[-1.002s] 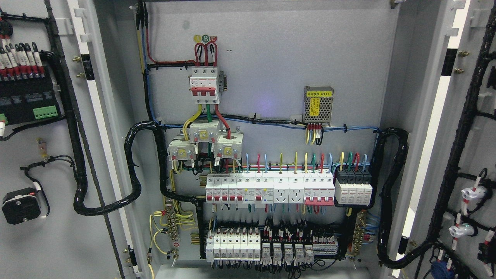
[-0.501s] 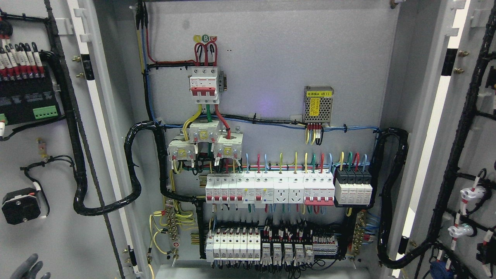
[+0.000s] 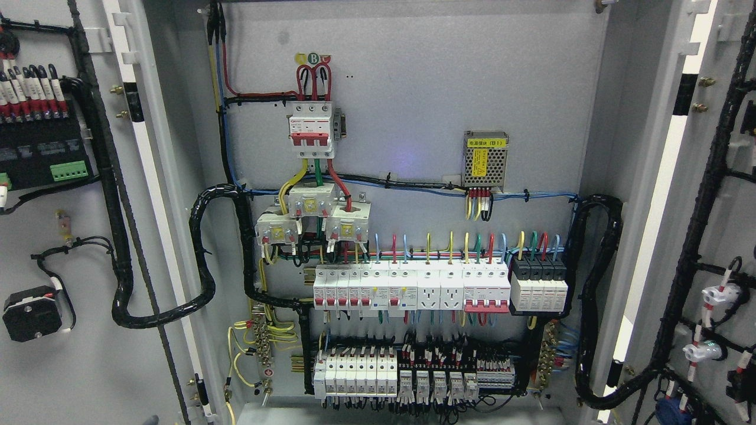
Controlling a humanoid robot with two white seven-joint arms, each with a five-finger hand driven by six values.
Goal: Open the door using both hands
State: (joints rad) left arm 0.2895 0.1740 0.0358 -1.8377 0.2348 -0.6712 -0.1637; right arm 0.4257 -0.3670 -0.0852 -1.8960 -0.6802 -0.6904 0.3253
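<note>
We see a grey fingertip [image 3: 150, 419] at the bottom edge, hand state we cannot tell, left door [image 3: 65, 366] and right door [image 3: 717, 212] swung wide open, breakers [image 3: 410, 287] on the back panel [image 3: 413, 88] beyond

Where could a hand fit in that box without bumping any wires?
The bare back panel above the yellow-labelled power supply and right of the red breaker is free. The strip between the blue cable and the breaker row has wires in it. Below, the terminals are crowded.
</note>
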